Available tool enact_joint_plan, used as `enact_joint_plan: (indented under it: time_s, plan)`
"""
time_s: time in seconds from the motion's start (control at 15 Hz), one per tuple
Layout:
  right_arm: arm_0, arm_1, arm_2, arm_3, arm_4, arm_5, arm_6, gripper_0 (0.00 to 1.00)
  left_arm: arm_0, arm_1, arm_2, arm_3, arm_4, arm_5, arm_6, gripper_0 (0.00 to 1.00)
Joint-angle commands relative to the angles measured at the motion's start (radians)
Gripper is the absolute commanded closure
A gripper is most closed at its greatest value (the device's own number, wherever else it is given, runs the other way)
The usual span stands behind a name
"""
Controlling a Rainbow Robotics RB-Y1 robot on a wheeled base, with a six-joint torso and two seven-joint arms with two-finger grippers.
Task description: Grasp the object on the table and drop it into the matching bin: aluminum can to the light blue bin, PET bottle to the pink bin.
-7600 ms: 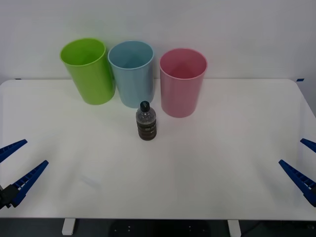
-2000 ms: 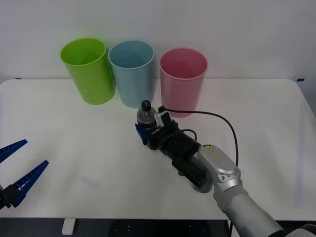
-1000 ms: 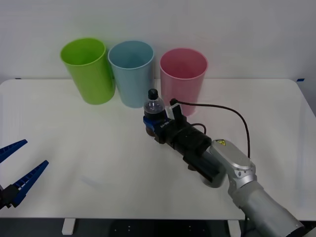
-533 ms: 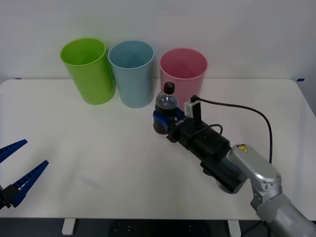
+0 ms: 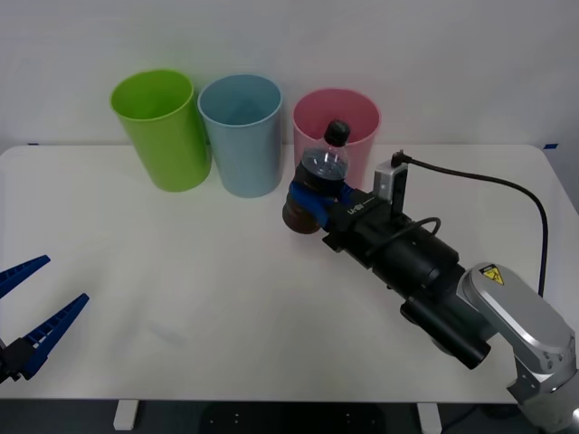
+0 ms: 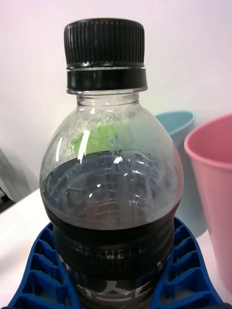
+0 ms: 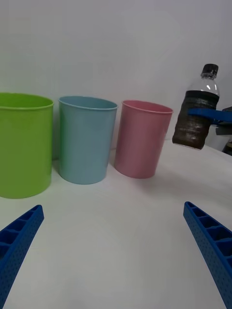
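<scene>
Blue ribbed fingers (image 6: pixel 43 270) clamp the dark middle band of the small clear plastic bottle with the black screw cap (image 5: pixel 322 181), and the right gripper (image 5: pixel 317 201) carries it clear of the wide white counter (image 5: pixel 181 298), centre of the front view. The grip sits around the middle of the body, which leaves the capped neck free and tipped slightly toward the back of the frame. Just behind the cap stands the tall round pink plastic bin (image 5: pixel 348 136), upper centre-right, the matching home for a PET bottle. From the left wrist view the bottle (image 7: pixel 197 116) hangs just beside that pink bin (image 7: pixel 142 140), near rim height but not yet over the opening. To my eye the carry needs a bit more height and reach before a release. The tall pale blue bin (image 5: pixel 241 134) and the lime green bin (image 5: pixel 163 129) line up further left. Down in the lower left corner, the left gripper (image 5: pixel 27 316) waits parked, fingers spread wide.
</scene>
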Motion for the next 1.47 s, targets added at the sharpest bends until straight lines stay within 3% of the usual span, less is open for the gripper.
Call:
enact_joint_plan:
  time_s: [0.07, 0.6, 0.8, 1.47]
  plan:
    - [-0.013, -0.044, -0.021, -0.063, 0.009, 0.000, -0.034, 1.00, 0.000, 0.000, 0.000, 0.000, 0.000, 0.000, 0.000, 0.00]
    - [-0.205, -0.202, -0.032, -0.070, -0.002, 0.000, -0.254, 1.00, 0.000, 0.000, 0.000, 0.000, 0.000, 0.000, 0.000, 0.00]
    - [-0.290, -0.243, -0.032, 0.000, -0.027, -0.007, -0.260, 1.00, 0.000, 0.000, 0.000, 0.000, 0.000, 0.000, 0.000, 0.00]
    - [-0.536, -0.195, -0.004, 0.382, -0.028, -0.023, -0.231, 1.00, 0.000, 0.000, 0.000, 0.000, 0.000, 0.000, 0.000, 0.00]
